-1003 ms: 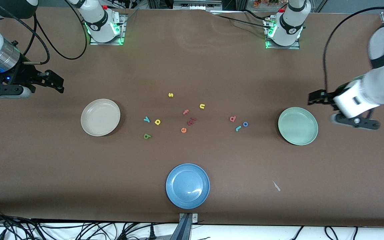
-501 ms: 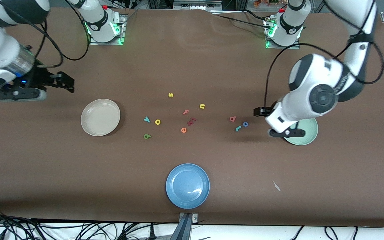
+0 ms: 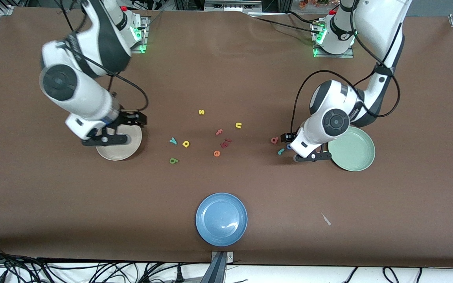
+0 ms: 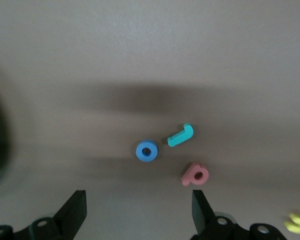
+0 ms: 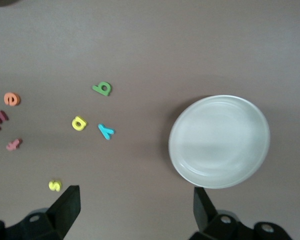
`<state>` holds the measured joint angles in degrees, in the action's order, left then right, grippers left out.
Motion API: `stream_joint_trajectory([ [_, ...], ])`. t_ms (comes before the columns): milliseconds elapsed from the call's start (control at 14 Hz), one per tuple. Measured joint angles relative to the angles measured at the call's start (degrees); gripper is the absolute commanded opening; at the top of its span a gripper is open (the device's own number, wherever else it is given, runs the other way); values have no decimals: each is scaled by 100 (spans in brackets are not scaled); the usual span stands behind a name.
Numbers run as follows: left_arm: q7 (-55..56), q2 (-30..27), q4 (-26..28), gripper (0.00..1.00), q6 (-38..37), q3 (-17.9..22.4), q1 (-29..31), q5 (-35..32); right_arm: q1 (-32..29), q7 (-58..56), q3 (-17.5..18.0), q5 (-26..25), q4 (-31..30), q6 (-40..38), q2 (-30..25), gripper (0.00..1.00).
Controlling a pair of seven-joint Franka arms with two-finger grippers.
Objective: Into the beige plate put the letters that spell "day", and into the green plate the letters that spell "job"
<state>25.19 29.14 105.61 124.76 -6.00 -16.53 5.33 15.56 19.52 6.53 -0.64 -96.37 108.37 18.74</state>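
The beige plate [image 3: 121,151] [image 5: 219,141] lies toward the right arm's end of the table. My right gripper [image 3: 136,119] [image 5: 135,200] hangs open and empty over its rim. Beside that plate, toward the middle, lie the teal "y" [image 3: 173,140] [image 5: 106,131], yellow "a" [image 3: 186,144] [image 5: 79,123] and green "d" [image 3: 174,160] [image 5: 103,89]. The green plate [image 3: 353,151] sits toward the left arm's end. My left gripper [image 3: 288,138] [image 4: 139,205] is open and empty, low over the salmon "b" [image 3: 275,140] [image 4: 195,174], teal "j" [image 3: 280,151] [image 4: 180,136] and blue "o" [image 4: 146,151].
Mid-table lie a yellow "s" [image 3: 201,112], yellow "n" [image 3: 238,125], pink "f" [image 3: 219,132], dark red pieces [image 3: 225,143] and an orange "e" [image 3: 216,153]. A blue plate [image 3: 221,219] sits near the front edge, with a pale scrap [image 3: 326,219] beside it.
Both arms have swung in from the table's ends. The left gripper crossed the green plate to the "j", "o", "b" cluster. The right gripper came over the beige plate's rim.
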Motion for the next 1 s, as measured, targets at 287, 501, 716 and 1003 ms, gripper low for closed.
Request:
stream_joint_trajectory([
  [287,48,331,250,75,638,-10,-12,0,372,1367,-1,0,-173,1288,780,100],
  [501,65,557,260,61,873,-13,-13,0,660,2733,-1,-1,-188,1984,1265,99],
  [716,85,589,257,45,908,-13,-11,0,960,4183,-6,-31,-190,2361,1626,78],
  [1003,191,566,250,3,907,-9,-9,0,1143,4685,-28,-62,-190,2513,1858,54],
])
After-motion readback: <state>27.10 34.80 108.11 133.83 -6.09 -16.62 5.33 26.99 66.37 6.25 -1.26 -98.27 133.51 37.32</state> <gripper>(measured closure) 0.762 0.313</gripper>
